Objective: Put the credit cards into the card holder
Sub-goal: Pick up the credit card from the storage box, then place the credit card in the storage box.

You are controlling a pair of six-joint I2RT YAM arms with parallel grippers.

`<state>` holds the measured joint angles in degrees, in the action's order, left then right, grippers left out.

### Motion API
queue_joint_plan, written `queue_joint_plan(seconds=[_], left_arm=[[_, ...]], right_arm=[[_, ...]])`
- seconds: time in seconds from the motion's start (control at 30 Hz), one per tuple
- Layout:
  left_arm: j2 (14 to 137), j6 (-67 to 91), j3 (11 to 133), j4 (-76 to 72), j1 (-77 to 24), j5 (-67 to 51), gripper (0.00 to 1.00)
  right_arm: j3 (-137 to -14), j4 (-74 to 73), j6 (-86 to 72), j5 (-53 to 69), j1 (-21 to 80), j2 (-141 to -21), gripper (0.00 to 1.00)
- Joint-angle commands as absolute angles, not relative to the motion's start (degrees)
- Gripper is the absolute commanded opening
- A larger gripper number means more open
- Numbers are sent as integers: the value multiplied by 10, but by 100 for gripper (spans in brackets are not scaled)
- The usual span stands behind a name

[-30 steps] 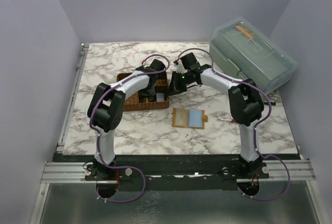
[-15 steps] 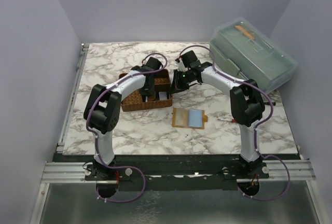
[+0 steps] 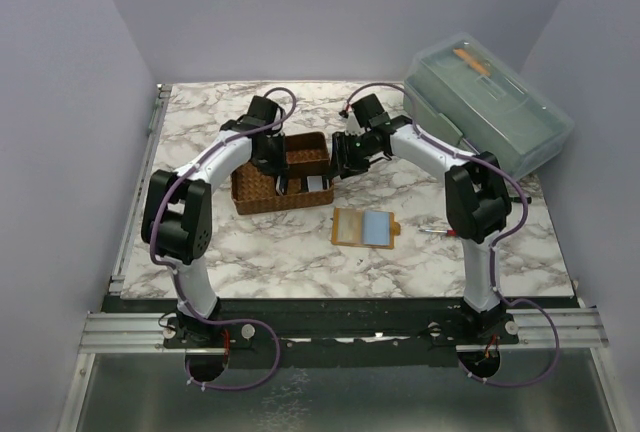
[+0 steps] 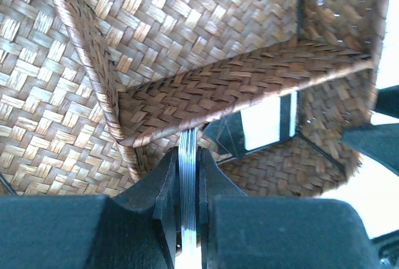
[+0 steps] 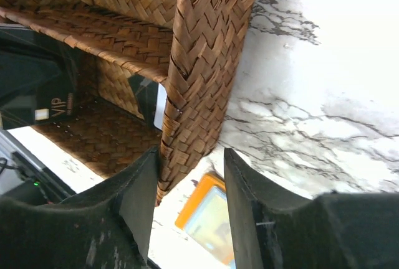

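Top view: the wallet [image 3: 345, 225] lies open on the surface [image 3: 480, 252] near the basket [image 3: 262, 195], 1 blue card [image 3: 375, 228] on it.

Left wrist: the left pincer [image 4: 187, 160] is clenched on a thin stack of cards [image 4: 189, 219], held edge-on above the basket.

Right wrist: a dark card [image 5: 53, 104] in the basket reads "VIP". The right pincer [image 5: 190, 157] is released, part open, astride the basket's wall.

1 woven basket [image 3: 252, 192] (divided) on marble table [image 3: 300, 252], lidded box [image 3: 490, 112] back-right.

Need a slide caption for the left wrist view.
Left gripper, jaws shut on cards held edge-on, above a divided woven basket; another card sits in one compartment.
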<state>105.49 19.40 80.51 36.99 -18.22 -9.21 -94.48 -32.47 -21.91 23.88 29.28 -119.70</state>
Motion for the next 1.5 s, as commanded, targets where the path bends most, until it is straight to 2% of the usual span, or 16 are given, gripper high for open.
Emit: queue_joint_plan(seconds=[0.0,0.33,0.47,0.67,0.8,0.93,1.1,1.2,1.47], left_arm=[[1020,176,820,339,-163,-173,0],[1028,187,815,307,-97,-350,0],[1041,212,801,271,-73,-409,0],[1048,258,770,197,-61,-472,0],[1051,280,756,159,-60,-493,0],[1062,311,756,121,-60,-510,0],[1073,323,751,105,-60,-535,0],[1074,324,743,99,-59,-545,0],[1073,325,735,91,-59,-578,0]], right_arm=[[-980,-361,-185,194,288,-1173,52],[-1032,-402,-192,122,289,-1141,71],[-1034,-376,-225,149,292,-1133,72],[-1003,-281,-299,215,306,-1113,72],[-931,-129,-393,312,308,-1100,72],[-882,-29,-457,347,310,-1111,63],[-867,26,-491,384,314,-1143,52],[-848,54,-503,383,320,-1148,52],[-845,16,-489,343,335,-1180,55]])
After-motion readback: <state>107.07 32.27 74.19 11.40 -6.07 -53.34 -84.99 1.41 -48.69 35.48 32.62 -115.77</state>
